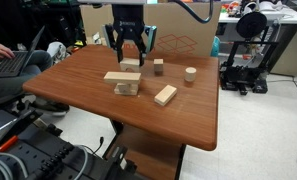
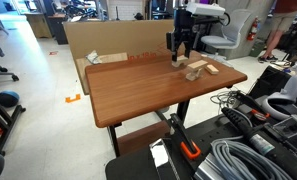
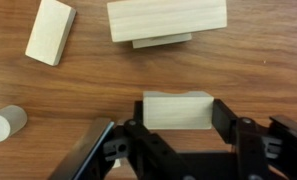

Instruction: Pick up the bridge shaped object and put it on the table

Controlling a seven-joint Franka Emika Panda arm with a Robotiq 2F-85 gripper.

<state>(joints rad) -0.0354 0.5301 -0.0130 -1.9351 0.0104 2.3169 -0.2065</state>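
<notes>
The bridge shaped object (image 3: 178,111) is a pale wooden block with a shallow arch notch on its far side. In the wrist view it sits between my two black fingers, which press on its left and right ends. My gripper (image 3: 178,118) is shut on it, low over the reddish-brown table (image 3: 78,85). In an exterior view my gripper (image 1: 129,58) hangs at the table's (image 1: 88,90) far side, just behind the stack, with the block (image 1: 130,64) at its tips. I cannot tell whether the block touches the wood. My gripper (image 2: 181,48) also shows at the table's (image 2: 138,90) far end.
A flat plank (image 3: 168,17) lies on a smaller block (image 3: 163,41), just beyond the gripper; this stack shows in both exterior views (image 1: 122,81) (image 2: 195,70). A plain rectangular block (image 3: 50,30) (image 1: 165,95), a cylinder (image 3: 5,123) (image 1: 190,73) and a small cube (image 1: 158,66) lie nearby.
</notes>
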